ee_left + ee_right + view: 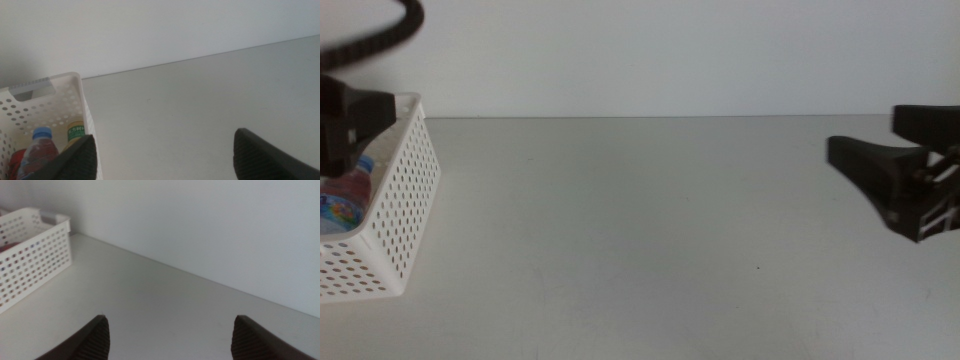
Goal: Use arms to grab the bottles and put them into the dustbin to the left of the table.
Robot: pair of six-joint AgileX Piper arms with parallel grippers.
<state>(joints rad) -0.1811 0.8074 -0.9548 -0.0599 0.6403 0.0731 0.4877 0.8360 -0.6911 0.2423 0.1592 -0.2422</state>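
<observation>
We see the left gripper [162,155] hovering over the near edge of the bin [405,200], at the left end of the worktop [650,230]. Its fingers [75,162] are spread wide with nothing between them, which we read as a release just over the drop point. The bottles lie inside the bin: through the left wrist camera we make out the water bottle [39,152] with its blue cap, the tea bottle [76,132] beside it and a sliver of the red can [15,160] next to the water bottle. No bottle shows on the worktop, so we judge the task done or nearly so.

The right gripper [905,185] is moving quickly at the far right, high over the worktop and well apart from the bin. Its fingers [97,340] are also released and hold nothing.

The worktop is plain, matte and off-white, and it meets a bare pale wall [670,50] behind. A dark cable chain [380,35] arcs above the left arm.
</observation>
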